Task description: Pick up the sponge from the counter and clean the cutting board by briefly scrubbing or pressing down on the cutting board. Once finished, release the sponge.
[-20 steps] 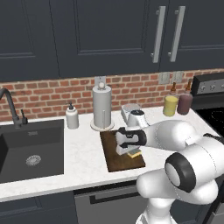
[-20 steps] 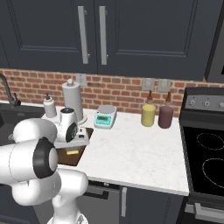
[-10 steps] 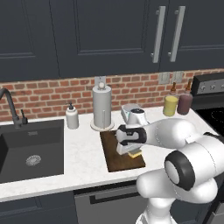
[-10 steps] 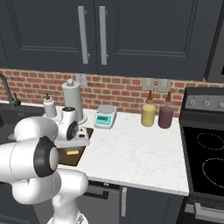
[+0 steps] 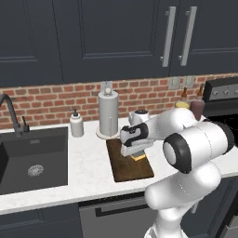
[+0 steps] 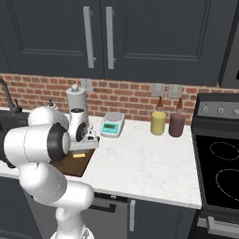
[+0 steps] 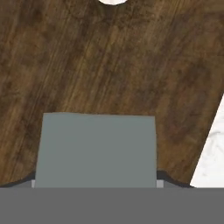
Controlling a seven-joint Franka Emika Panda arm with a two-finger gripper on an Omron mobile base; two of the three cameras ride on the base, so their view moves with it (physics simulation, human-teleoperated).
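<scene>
Sponge (image 5: 138, 157), yellow body under grey-green top, flat on dark wooden cutting board (image 5: 130, 170), clamped in claw (image 5: 136, 152).

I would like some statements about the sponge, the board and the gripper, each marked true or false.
1. The sponge is over the cutting board. True.
2. The cutting board lies inside the sink. False: it lies on the counter, right of the sink.
3. The gripper is above the stove. False: it is over the cutting board, at the sponge.
4. A paper towel roll stands behind the board. True.
5. The board's round hole appears in the hand view. True.
</scene>
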